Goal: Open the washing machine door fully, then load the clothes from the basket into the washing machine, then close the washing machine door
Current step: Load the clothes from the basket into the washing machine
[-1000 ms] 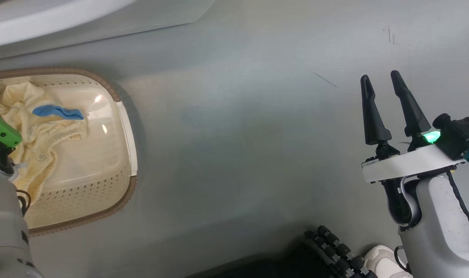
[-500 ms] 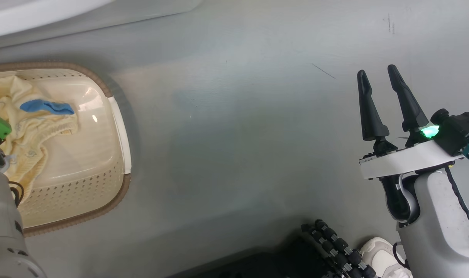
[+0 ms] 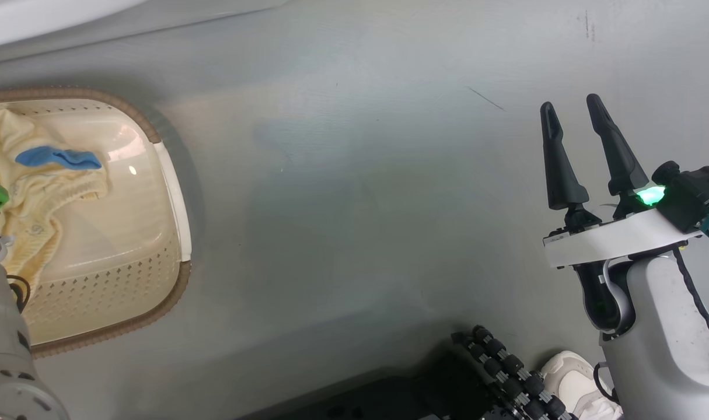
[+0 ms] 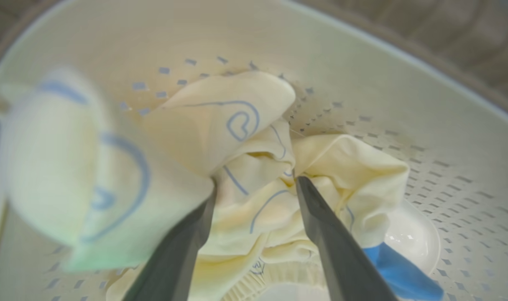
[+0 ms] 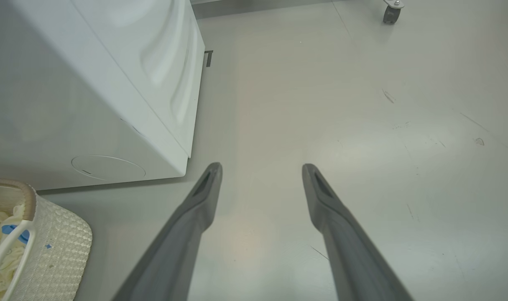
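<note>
Now the left gripper (image 4: 256, 184) is reaching into the basket (image 4: 404, 83), jaws spread wide, tips touching the clothes (image 4: 237, 125). Well apart from the basket, the right gripper (image 3: 569, 102) is hovering, equally wide and empty.

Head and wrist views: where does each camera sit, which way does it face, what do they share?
Head: high, facing down at floor and basket; right claw, left forearm show.
Left wrist: over the basket, facing down onto the clothes; open left claw.
Right wrist: facing along the floor past the washing machine; open right claw.
Shared: basket, clothes.
</note>
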### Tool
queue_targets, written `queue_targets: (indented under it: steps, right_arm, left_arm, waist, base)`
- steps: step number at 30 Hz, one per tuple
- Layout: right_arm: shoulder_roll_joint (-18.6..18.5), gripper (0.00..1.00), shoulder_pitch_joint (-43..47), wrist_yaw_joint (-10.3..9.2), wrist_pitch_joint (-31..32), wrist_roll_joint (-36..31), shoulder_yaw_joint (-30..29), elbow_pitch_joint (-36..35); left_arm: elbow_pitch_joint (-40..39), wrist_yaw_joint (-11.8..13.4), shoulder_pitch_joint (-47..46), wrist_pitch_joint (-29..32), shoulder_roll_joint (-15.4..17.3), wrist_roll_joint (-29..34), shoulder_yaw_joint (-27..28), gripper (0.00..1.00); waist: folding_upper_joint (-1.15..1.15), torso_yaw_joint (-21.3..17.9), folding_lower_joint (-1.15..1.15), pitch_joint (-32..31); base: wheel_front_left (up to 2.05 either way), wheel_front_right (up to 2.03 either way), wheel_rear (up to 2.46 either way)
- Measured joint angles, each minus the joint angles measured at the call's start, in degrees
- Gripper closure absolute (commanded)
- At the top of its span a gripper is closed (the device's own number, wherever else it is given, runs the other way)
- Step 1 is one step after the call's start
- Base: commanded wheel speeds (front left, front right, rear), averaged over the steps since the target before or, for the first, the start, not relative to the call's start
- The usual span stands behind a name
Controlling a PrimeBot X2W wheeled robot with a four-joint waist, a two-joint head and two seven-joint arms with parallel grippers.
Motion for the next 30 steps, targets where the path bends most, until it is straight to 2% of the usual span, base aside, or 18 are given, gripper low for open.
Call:
queue_targets:
  steps: [22, 23, 24, 25, 26, 27, 29, 30]
  right_arm:
    - [-0.51, 0.00, -0.68, 0.00, 0.00, 0.08, 0.00, -0.64]
    - [-0.54, 0.00, -0.70, 0.00, 0.00, 0.08, -0.03, -0.65]
    - [-0.56, 0.00, -0.72, 0.00, 0.00, 0.09, -0.04, -0.67]
    - [-0.59, 0.00, -0.75, 0.00, 0.00, 0.09, -0.05, -0.68]
    - [-0.64, 0.00, -0.79, 0.00, 0.00, 0.09, -0.08, -0.71]
    - [-0.68, 0.00, -0.81, 0.00, 0.00, 0.10, -0.12, -0.74]
    - [-0.77, 0.00, -0.84, 0.00, 0.00, 0.10, -0.23, -0.78]
    - [-0.79, 0.00, -0.86, 0.00, 0.00, 0.10, -0.30, -0.79]
  left_arm:
    - [0.10, 0.01, -2.93, -0.99, -1.04, 5.22, 5.08, 0.00]
    - [0.12, 0.01, -3.29, -1.08, -1.20, 5.46, 5.39, 0.51]
    - [0.13, 0.01, -3.49, -1.08, -1.26, 5.67, 5.59, 0.58]
    - [0.16, 0.01, -3.61, -1.21, -1.33, 5.92, 5.75, 0.60]
    - [0.21, 0.01, -3.73, -1.27, -1.42, 6.27, 5.91, 0.67]
    - [0.27, 0.01, -3.79, -1.38, -1.52, 6.50, 6.03, 0.82]
    - [0.44, 0.01, -3.86, -1.55, -1.80, 6.73, 6.33, 1.00]
    - [0.55, 0.01, -3.95, -1.57, -1.96, 6.75, 6.56, 1.00]
  waist:
    - [0.00, -0.36, 0.00, 1.92]
    - [0.00, -0.36, 0.00, 2.12]
    - [0.00, -0.35, 0.00, 2.21]
    - [0.00, -0.34, 0.00, 2.30]
    - [0.00, -0.33, 0.00, 2.38]
    - [0.00, -0.32, 0.00, 2.45]
    - [0.00, -0.28, 0.00, 2.59]
    - [0.00, -0.26, 0.00, 2.65]
  base:
    - [0.00, 0.00, 0.00]
    - [0.00, 0.00, 0.00]
    - [0.00, 0.00, 0.00]
    - [0.00, 0.00, 0.00]
    - [0.00, 0.00, 0.00]
    - [0.00, 0.00, 0.00]
    - [0.00, 0.00, 0.00]
    - [0.00, 0.00, 0.00]
